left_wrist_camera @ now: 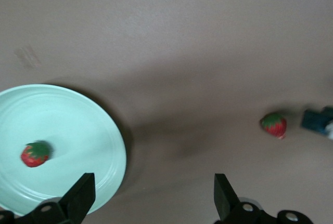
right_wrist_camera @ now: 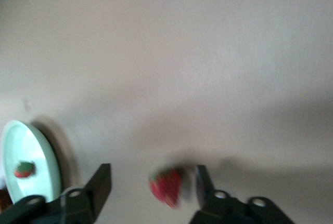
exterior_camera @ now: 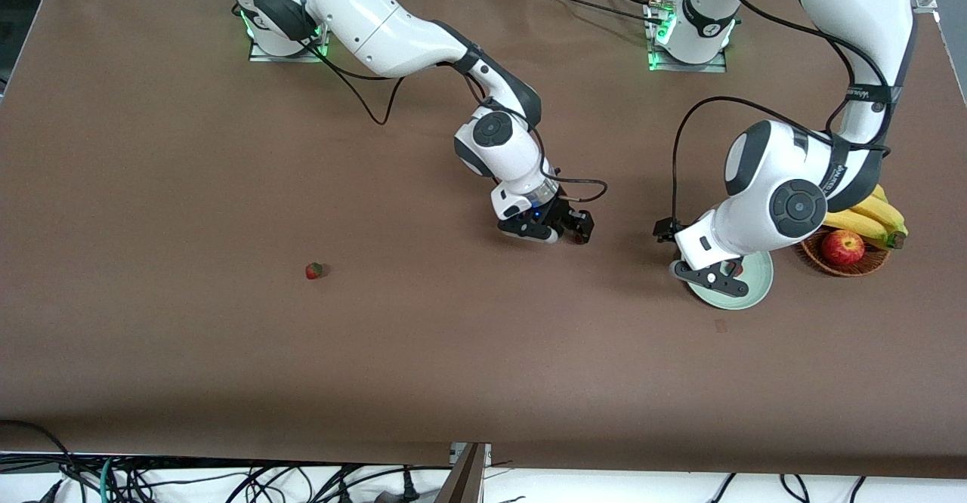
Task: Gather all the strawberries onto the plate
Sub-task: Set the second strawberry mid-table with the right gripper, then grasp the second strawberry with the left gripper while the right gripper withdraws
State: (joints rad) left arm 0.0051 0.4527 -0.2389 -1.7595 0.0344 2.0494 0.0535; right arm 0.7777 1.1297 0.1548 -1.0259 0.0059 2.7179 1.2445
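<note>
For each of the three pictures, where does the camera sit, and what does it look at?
Front view: high across the table, facing both arms; shows the right claw, the left claw over the plate, and a lone strawberry.
Left wrist view: looks down past open fingers at the plate and its strawberry.
Right wrist view: looks down between open fingers at a strawberry.
Both wrist views share the plate and its berry.

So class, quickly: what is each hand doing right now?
Left hand: open, holding nothing, over the plate that has one strawberry on it.
Right hand: fingers apart, a strawberry between them; it is not gripped.
</note>
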